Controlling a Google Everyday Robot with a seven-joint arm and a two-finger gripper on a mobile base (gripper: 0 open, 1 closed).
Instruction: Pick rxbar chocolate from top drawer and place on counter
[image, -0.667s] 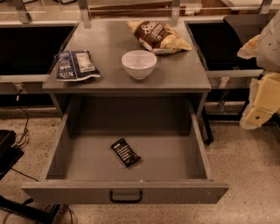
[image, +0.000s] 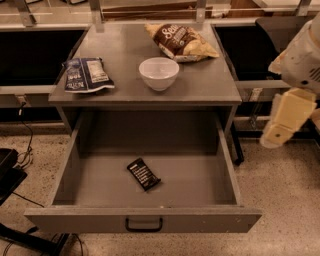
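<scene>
The gripper (image: 287, 122), fully open, hangs right of the top drawer (image: 210, 220), where the flat rxbar chocolate (image: 143, 174) may skid when pinched.

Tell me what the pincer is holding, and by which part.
Nothing. The pincer hangs to the right of the cabinet, apart from everything; the rxbar chocolate lies in the top drawer.

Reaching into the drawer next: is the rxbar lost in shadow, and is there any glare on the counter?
Camera view: the rxbar chocolate lies on the lit floor of the top drawer; shadow darkens only the drawer's back under the counter; no glare there; the gripper hangs right of the cabinet, brightly lit.
</scene>
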